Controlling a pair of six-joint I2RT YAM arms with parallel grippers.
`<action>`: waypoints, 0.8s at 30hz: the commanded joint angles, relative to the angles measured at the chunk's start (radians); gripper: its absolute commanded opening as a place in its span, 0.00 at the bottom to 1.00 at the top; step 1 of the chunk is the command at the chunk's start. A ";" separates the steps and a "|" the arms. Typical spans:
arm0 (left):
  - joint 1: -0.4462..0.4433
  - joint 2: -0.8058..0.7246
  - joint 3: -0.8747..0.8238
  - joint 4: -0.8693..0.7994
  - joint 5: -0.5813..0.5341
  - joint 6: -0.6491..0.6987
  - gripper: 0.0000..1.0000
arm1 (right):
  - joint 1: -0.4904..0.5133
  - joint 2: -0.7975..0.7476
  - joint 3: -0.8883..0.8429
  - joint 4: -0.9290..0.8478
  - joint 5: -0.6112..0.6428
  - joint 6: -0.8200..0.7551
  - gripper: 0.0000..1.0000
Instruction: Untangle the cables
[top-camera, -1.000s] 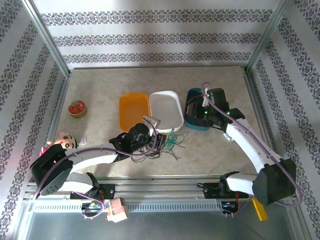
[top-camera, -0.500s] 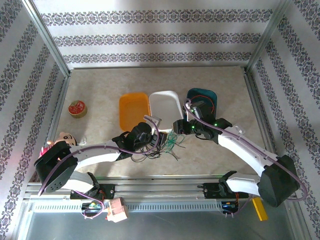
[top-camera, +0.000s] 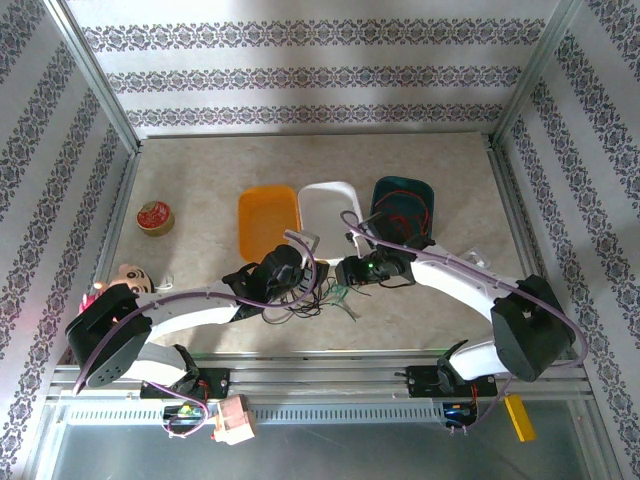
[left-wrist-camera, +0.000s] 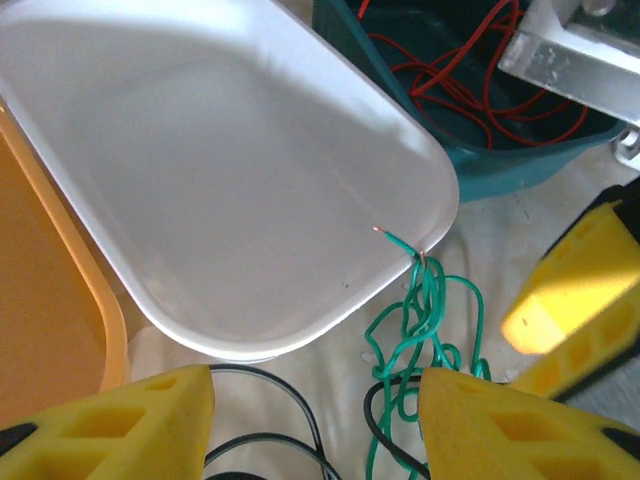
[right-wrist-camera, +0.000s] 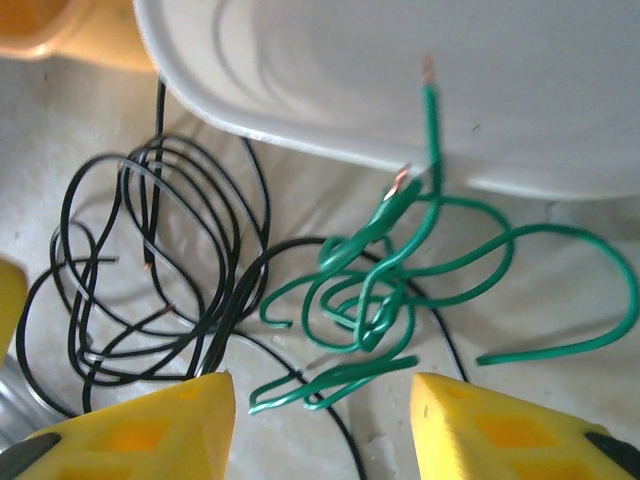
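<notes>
Marbled tabletop (top-camera: 200, 170), green cable (right-wrist-camera: 432, 130) crossing black cable (right-wrist-camera: 160, 110), partly cropped, left tool (left-wrist-camera: 315, 385), right tool (right-wrist-camera: 322, 385) apart

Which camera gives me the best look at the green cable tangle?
Right wrist: the green cable lies nearly whole and sharp, crossing the black cable. Left wrist shows part of it; top external, a tiny smudge.

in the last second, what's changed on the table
The right tool swung left and nearer, from over the teal tray to above the green cables at the white tray near rim, jaws open. The left tool stayed over the black cables; orange tray and tape roll unmoved.
</notes>
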 joint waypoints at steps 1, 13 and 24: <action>-0.019 -0.006 0.022 -0.035 -0.025 0.015 0.56 | 0.026 0.017 0.017 -0.049 -0.056 -0.037 0.49; -0.018 -0.027 0.010 -0.027 -0.030 0.017 0.57 | 0.064 0.177 0.104 -0.103 -0.020 -0.055 0.45; -0.019 -0.052 -0.018 -0.026 -0.029 0.006 0.57 | 0.063 0.250 0.156 -0.135 0.071 -0.050 0.36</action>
